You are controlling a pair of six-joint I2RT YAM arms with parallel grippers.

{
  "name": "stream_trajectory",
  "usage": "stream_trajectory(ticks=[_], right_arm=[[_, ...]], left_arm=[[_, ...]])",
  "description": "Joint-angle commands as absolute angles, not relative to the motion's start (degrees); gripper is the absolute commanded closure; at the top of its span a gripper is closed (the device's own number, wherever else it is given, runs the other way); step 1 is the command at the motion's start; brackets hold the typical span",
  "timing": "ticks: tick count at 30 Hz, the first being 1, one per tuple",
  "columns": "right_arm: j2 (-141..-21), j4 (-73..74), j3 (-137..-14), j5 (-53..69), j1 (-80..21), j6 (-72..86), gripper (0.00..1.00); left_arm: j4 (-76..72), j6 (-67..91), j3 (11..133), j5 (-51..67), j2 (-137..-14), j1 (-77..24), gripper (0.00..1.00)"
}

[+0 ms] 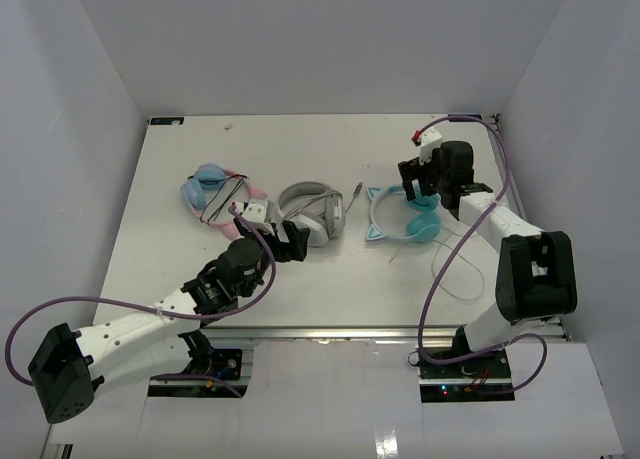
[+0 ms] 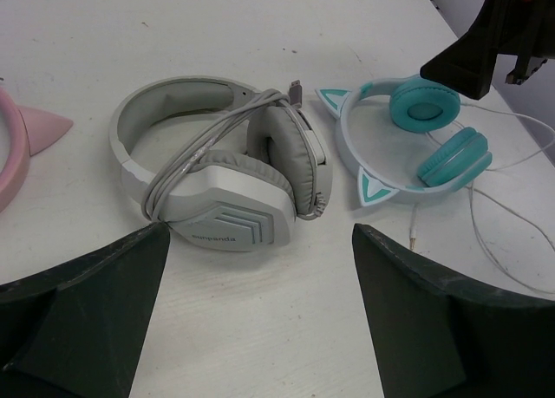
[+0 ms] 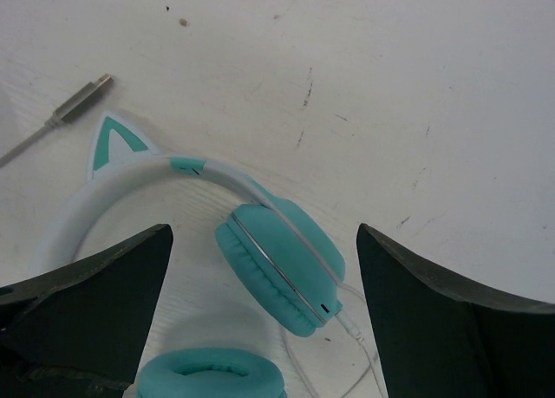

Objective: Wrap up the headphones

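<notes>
The teal headphones [image 1: 405, 219] lie flat on the table at the right, cat-ear headband [image 3: 130, 190] to the left, ear cups [image 3: 282, 268] to the right. Their thin whitish cable [image 1: 450, 269] trails loose toward the near edge, and its plug [image 2: 414, 238] rests on the table. My right gripper [image 1: 422, 189] hovers open just above the far ear cup, jaws wide on either side of it in the right wrist view [image 3: 263, 242]. My left gripper [image 1: 290, 241] is open and empty, well above the table in front of the grey-white headphones; in the left wrist view [image 2: 260, 311] bare table lies between its jaws.
Larger grey-white headphones [image 1: 315, 212] with their cable wound round them lie mid-table, their metal plug [image 3: 82, 103] near the teal headband. Light-blue-and-pink headphones [image 1: 215, 194] with dark cable lie at the left. White walls close in the table on three sides.
</notes>
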State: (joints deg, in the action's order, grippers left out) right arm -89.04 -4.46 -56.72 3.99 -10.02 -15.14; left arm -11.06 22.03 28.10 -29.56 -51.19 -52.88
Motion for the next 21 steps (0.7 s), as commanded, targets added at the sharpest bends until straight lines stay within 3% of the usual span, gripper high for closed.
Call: stream_trajectory(ticks=[1,13,17,21], right_arm=[[-91.2,-0.1,-61.0,7.2,-8.7,-22.0,0.05],[-97.3,-0.1,-57.8,7.0,-8.0,-23.6,0.00],[-98.9,-0.1,-57.5,7.3,-7.7,-23.4,0.13],[-99.4,-0.1,-57.9,5.9,-7.8,-21.9,0.33]], left_arm=[[-11.8,22.3,28.6,-29.7,-50.1,-52.9,0.02],[-11.2,22.4,29.4,-31.0,-52.5,-52.9,0.03],[-11.2,22.4,29.5,-31.3,-53.3,-52.9,0.03],[-11.4,22.3,29.4,-31.4,-53.3,-52.9,0.03]])
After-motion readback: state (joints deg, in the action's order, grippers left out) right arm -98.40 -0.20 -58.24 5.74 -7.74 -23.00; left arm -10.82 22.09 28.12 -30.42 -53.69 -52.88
